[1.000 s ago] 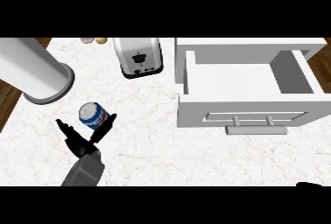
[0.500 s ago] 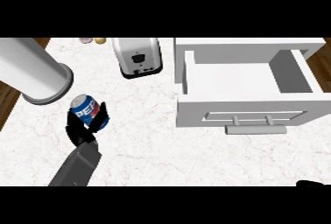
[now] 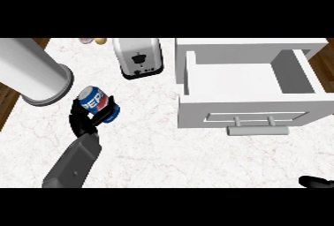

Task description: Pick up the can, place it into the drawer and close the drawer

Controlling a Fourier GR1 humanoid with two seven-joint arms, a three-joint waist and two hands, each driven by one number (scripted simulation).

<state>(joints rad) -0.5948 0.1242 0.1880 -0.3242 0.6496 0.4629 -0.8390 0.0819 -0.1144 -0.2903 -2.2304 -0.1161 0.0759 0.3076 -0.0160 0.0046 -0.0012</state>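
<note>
The white open drawer sits apart from the blue metal can, clamped in the black left hand over the marble desk. The right hand: cannot tell.

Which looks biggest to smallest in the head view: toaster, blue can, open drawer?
1. open drawer
2. toaster
3. blue can, smallest even though the left hand may hold it nearer the camera.

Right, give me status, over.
Left hand curled round can, left of drawer. Right hand at view's lower right edge. Drawer open. Toaster back from the path.
</note>
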